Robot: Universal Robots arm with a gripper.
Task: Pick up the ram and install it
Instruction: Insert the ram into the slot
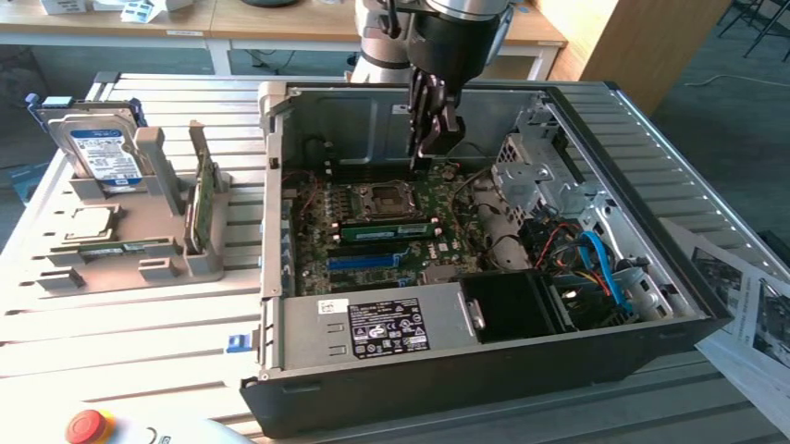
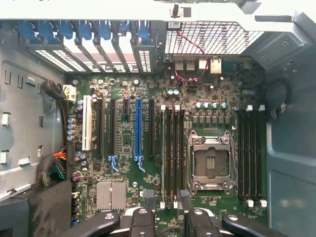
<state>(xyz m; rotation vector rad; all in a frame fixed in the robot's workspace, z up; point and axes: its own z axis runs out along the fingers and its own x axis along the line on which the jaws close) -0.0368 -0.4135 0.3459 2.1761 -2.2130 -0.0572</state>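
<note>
The ram [image 1: 385,230] stands on edge in a motherboard [image 1: 450,242] slot, below the gripper [image 1: 435,154] and apart from it. The arm points straight down into the open computer case [image 1: 494,370], its fingers [image 2: 149,203] a narrow gap apart and holding nothing. The processor socket [image 2: 211,158] lies just beside the fingertips.

Open computer case [image 1: 494,384] stands on a slatted table [image 1: 124,324]. Inside it: motherboard [image 2: 212,98] with empty processor socket [image 2: 211,160], one blue expansion slot [image 2: 138,128], a small finned heat sink [image 2: 111,195]. Labelled power supply [image 1: 370,326] is at the near wall, with blue cable [image 1: 598,254] beside it. At the exterior view's left, a grey holder [image 1: 148,240] carries a hard drive [image 1: 102,148], a silver processor chip [image 1: 89,222] and an upright green card [image 1: 200,199]. Red button [image 1: 87,425] is at the near edge.
</note>
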